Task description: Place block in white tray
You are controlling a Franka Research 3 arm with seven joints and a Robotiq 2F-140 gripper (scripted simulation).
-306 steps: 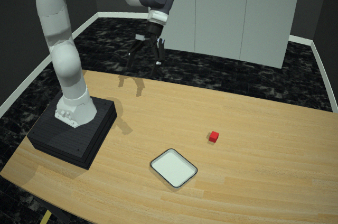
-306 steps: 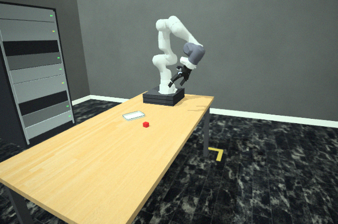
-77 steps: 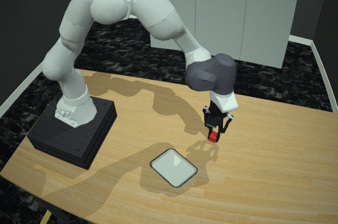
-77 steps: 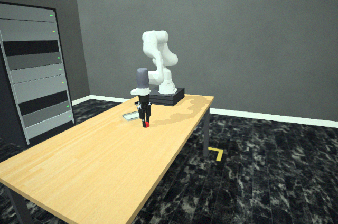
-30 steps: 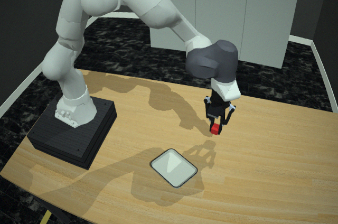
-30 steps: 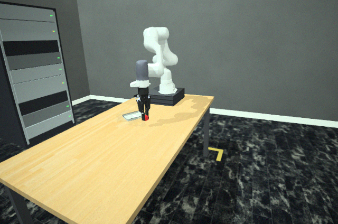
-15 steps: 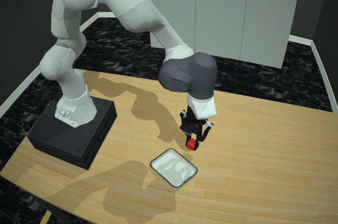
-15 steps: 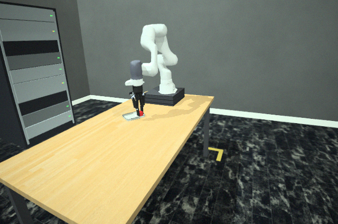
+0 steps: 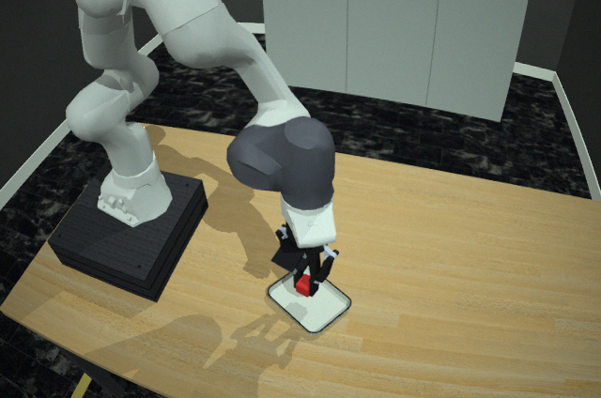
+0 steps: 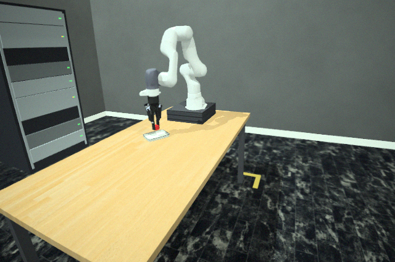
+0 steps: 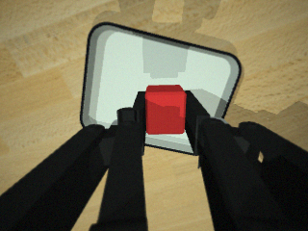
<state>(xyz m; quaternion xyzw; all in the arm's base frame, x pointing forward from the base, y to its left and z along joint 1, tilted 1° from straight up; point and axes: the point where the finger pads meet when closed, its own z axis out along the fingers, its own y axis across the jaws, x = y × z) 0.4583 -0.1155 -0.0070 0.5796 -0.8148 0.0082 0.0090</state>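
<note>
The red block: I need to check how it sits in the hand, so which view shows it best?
The wrist view: the red block fills the middle, pinched between the hand's two fingers above the white tray. The top view shows it small and partly hidden by fingers. The exterior view shows only a red speck.

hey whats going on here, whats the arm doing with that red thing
A single white robot arm on a wooden table is carrying a small red block pinched in its black pincer. The block hangs above the white tray, roughly over the middle, and its shadow falls on the tray floor, so it looks not yet set down. The pincer is shut on the block, so the release is not yet done.
</note>
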